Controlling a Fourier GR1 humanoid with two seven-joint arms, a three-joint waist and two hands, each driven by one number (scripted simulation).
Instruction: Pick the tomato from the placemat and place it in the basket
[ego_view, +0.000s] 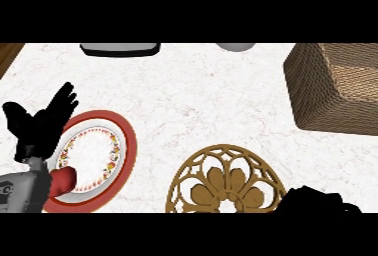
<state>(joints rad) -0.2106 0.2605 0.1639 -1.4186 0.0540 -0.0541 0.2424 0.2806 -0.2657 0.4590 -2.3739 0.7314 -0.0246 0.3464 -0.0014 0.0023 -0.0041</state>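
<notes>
Low at the right edge, my right hand (314, 200) bunched beside the placemat (225, 181); whether it held anything, or where the tomato was, I couldn't tell. Left hand (40, 122) rested open over the plate (122, 150). Bare counter (207, 100) led to the basket (332, 90).

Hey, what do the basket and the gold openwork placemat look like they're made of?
The basket looks like woven wicker or rattan: brown, matte, with a visible crosshatch weave. The placemat looks like cut metal or lacquered wood, judging by its golden-tan floral openwork; which one is unclear.
</notes>
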